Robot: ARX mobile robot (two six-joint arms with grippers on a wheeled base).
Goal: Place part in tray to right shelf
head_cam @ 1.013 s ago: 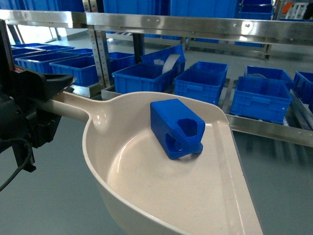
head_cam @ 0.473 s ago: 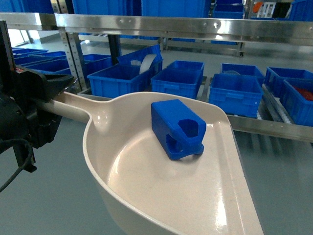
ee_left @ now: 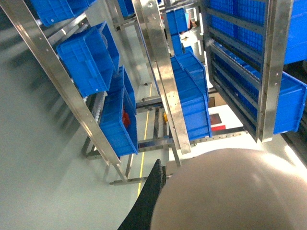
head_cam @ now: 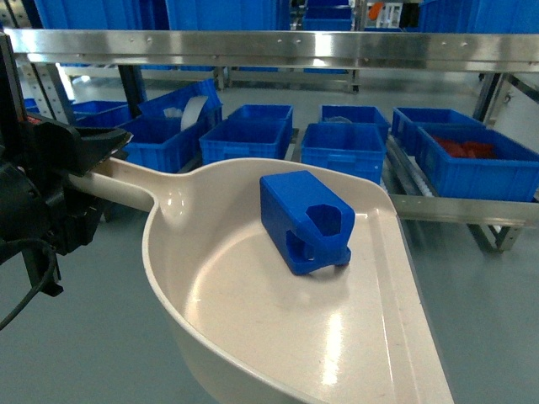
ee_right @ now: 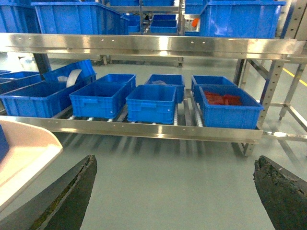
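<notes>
- The part (head_cam: 305,220) is lying inside the tray (head_cam: 253,337), on the far right of the pan close to the back rim, its long axis running from far-left to near-right.
- Its end with the octagonal hole and notches is facing the near-right, toward the tray's straight right edge.
- The tray is stretching across the lower head view, curved rim on the left, flat lip running down the right, with bare cream floor lying open in front of the part.
- Its handle (head_cam: 122,181) is reaching up-left into the left gripper (head_cam: 80,168), which is clamping it; the left wrist view is showing the tray's pale underside (ee_left: 230,191) and one dark finger (ee_left: 148,201).
- The right gripper (ee_right: 172,191) is spread wide with nothing between its two dark fingers (ee_right: 72,196), hanging over grey floor with the tray's corner (ee_right: 24,148) just at its left.
- The right shelf (ee_right: 144,129) is standing ahead beyond a strip of floor, its long steel front rail facing the robot and blue crates (ee_right: 153,103) sitting side by side on it; one crate (ee_right: 225,105) is holding red pieces.
- An upper steel rail (head_cam: 278,49) is crossing above the crates.
</notes>
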